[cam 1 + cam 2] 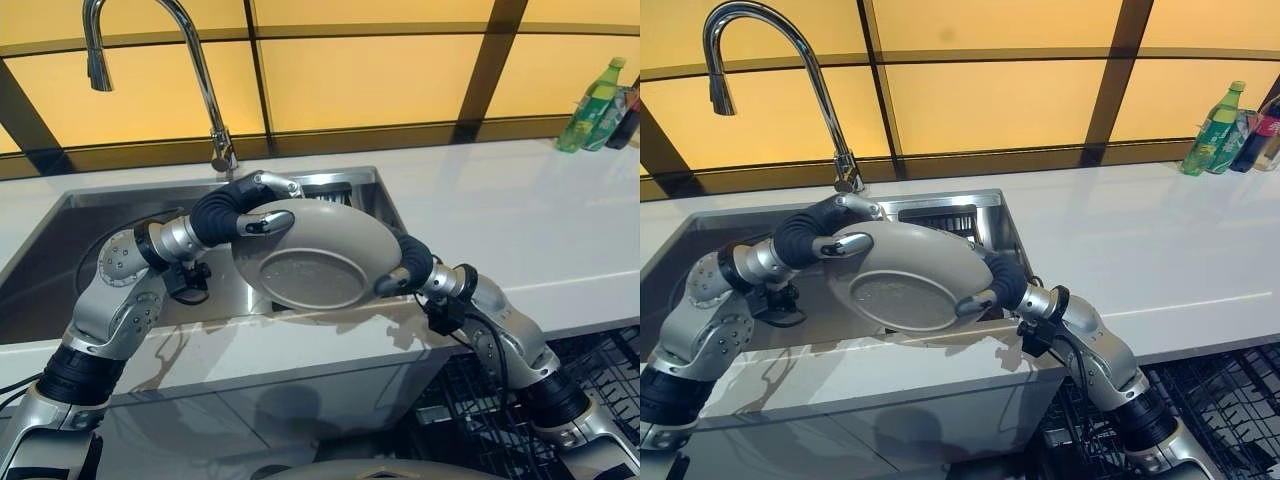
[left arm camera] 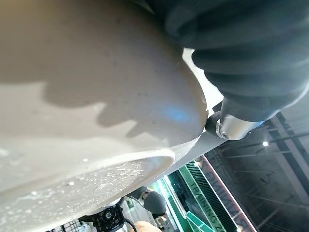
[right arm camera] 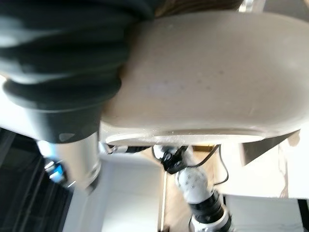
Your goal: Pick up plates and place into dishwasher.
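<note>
Plate gripped by left hand, right hand closing on it, above sink.

Grey plate seen from very close, underside up, speckled, with the raised foot ring curving across low down and small scratches along it. Dark ribbed cover of a hand pressed against the plate's rim, a silver thumb jutting out beneath it and touching the edge. Past the rim, a dim ceiling with small lights and a green sign.
</note>
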Robot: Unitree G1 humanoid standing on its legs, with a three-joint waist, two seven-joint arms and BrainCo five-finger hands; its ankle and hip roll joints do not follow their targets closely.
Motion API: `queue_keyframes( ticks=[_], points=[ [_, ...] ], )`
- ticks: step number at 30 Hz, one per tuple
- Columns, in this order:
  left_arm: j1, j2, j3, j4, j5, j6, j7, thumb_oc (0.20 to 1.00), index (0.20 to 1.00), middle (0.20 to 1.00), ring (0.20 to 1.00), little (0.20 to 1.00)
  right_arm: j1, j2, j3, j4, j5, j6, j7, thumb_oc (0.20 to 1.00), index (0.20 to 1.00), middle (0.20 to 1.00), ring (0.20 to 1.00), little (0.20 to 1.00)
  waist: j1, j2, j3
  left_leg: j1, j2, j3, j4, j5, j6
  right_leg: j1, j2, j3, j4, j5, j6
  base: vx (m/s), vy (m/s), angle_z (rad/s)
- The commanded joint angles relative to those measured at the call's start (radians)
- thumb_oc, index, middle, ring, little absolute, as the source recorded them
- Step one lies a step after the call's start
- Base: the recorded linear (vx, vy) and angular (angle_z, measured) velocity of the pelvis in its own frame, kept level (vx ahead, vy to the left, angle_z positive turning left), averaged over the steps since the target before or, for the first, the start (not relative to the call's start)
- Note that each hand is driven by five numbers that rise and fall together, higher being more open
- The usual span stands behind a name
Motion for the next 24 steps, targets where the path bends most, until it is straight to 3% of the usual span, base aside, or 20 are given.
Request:
queue_keyframes(
  ticks=[1, 14, 20, 21, 22, 24],
  points=[
    [-0.056, -0.048, -0.038, 0.023, -0.008, -0.056, 0.033, 0.2, 0.2, 0.2, 0.2, 0.2, -0.043, 0.031, 0.036, -0.064, -0.014, 0.008, -0.03, 0.2, 0.2, 0.2, 0.2, 0.2, -0.004, -0.025, -0.066, -0.063, 0.0, -0.064, 0.084, -0.107, -0.018, -0.034, -0.085, 0.016, 0.069, -0.05, 0.061, 0.0, 0.006, -0.04],
    [-0.061, -0.061, -0.04, 0.018, -0.004, -0.051, 0.053, 0.2, 0.2, 0.2, 0.2, 0.2, -0.038, 0.013, 0.039, -0.051, -0.051, 0.035, -0.067, 0.2, 0.2, 0.2, 0.2, 0.2, -0.012, -0.029, -0.068, -0.056, 0.005, -0.05, 0.077, -0.103, -0.02, -0.03, -0.077, 0.018, 0.07, -0.055, 0.055, 0.0, 0.001, 0.0],
    [-0.024, -0.054, -0.001, 0.009, 0.002, -0.058, 0.103, 0.225, 0.225, 0.225, 0.225, 0.225, -0.032, 0.002, 0.04, -0.05, -0.127, 0.016, -0.083, 0.2, 0.2, 0.2, 0.2, 0.2, -0.026, -0.031, -0.07, -0.048, 0.013, -0.032, 0.068, -0.099, -0.017, -0.031, -0.057, 0.036, 0.066, -0.06, 0.043, 0.0, 0.0, 0.0],
    [-0.014, -0.055, 0.01, 0.006, 0.004, -0.057, 0.115, 0.52, 0.52, 0.52, 0.52, 0.52, -0.031, -0.002, 0.037, -0.055, -0.129, 0.016, -0.091, 0.2, 0.2, 0.2, 0.2, 0.2, -0.028, -0.031, -0.071, -0.047, 0.014, -0.029, 0.066, -0.099, -0.017, -0.03, -0.054, 0.04, 0.065, -0.061, 0.041, -0.02, 0.002, -0.06],
    [0.003, -0.058, 0.029, 0.001, 0.0, -0.055, 0.143, 1.0, 1.0, 1.0, 1.0, 1.0, -0.029, -0.009, 0.027, -0.064, -0.126, 0.02, -0.108, 0.2, 0.2, 0.2, 0.2, 0.2, -0.032, -0.031, -0.072, -0.045, 0.017, -0.023, 0.064, -0.098, -0.016, -0.029, -0.048, 0.047, 0.062, -0.063, 0.038, -0.01, -0.004, -0.08],
    [0.029, -0.071, 0.061, -0.006, -0.009, -0.062, 0.183, 1.0, 1.0, 1.0, 1.0, 1.0, -0.017, -0.009, 0.006, -0.07, -0.132, 0.021, -0.125, 0.2, 0.2, 0.2, 0.2, 0.2, -0.037, -0.032, -0.075, -0.046, 0.021, -0.015, 0.064, -0.098, -0.015, -0.028, -0.042, 0.059, 0.06, -0.066, 0.032, -0.02, -0.015, -0.09]
  ],
)
